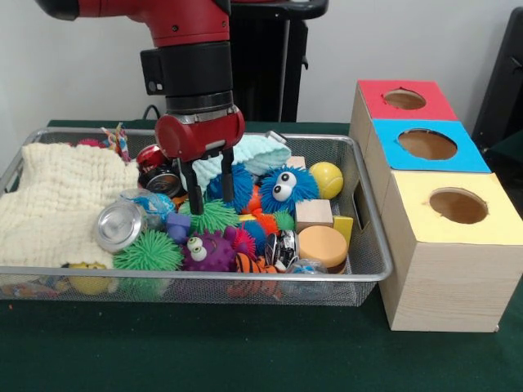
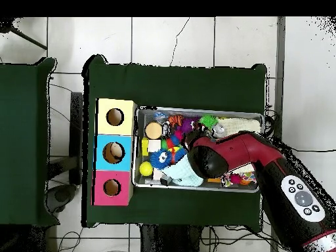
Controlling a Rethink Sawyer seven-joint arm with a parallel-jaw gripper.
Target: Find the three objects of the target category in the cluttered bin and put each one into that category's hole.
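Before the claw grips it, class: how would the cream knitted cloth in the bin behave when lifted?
The cream cloth lies draped and folded over the clutter, so it probably hangs limp, not stiff. Its loose knit looks light and grippy. It spreads across the bin end, so lifting may drag neighbouring toys.

The wire mesh bin is lying packed edge to edge, leaving no bare floor. A cream knitted cloth is covering its one end. Spiky rubber balls are crowding the black two-fingered gripper. Three round holes are standing unobstructed.
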